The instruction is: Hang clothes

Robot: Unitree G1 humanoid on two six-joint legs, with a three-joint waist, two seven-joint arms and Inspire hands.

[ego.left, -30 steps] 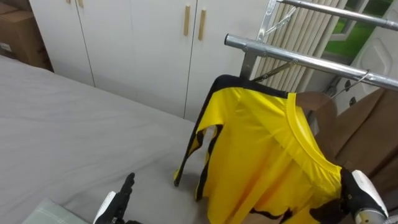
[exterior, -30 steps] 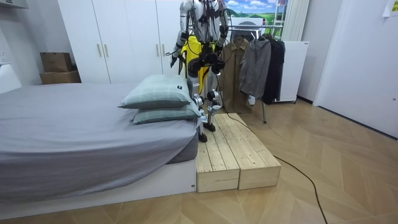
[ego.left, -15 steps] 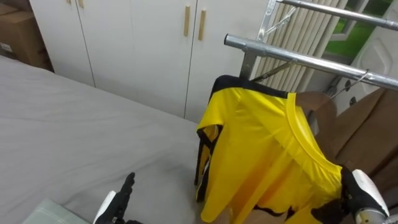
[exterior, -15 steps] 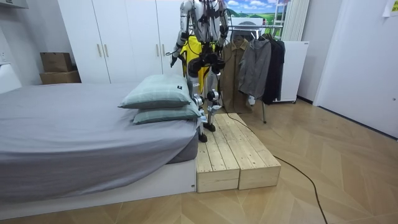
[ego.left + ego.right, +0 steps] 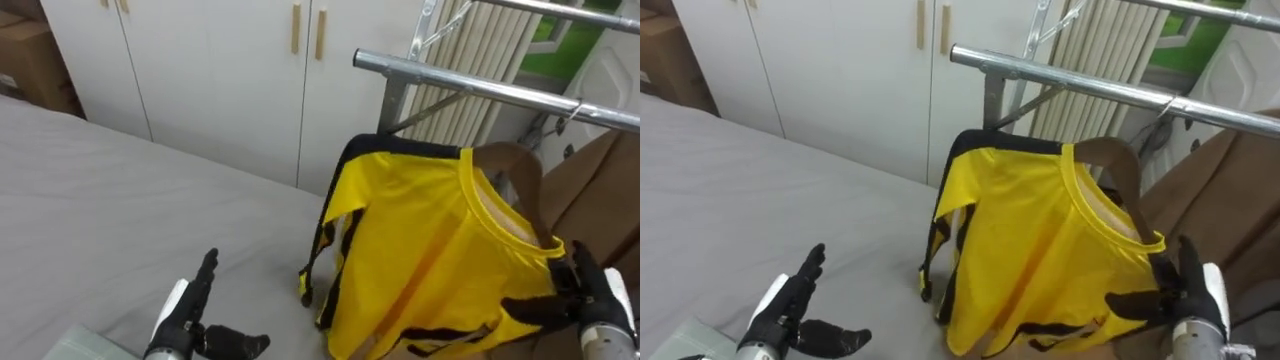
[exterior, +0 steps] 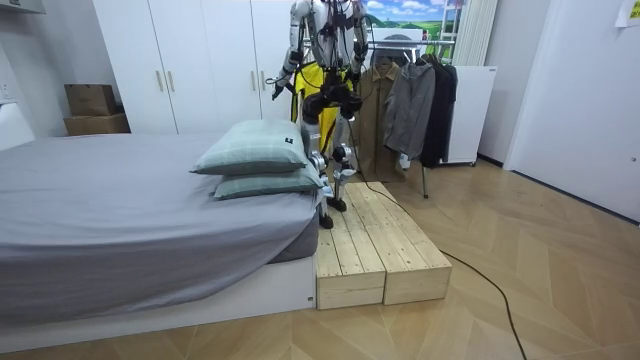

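Yellow shirt (image 5: 430, 250) below metal rail (image 5: 470, 85)

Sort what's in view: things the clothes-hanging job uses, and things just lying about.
For the job:
yellow shirt
rail
right hand, at the shirt's shoulder
left hand

Lying about:
bed
wardrobe
brown coat
pillows
box
wooden platform
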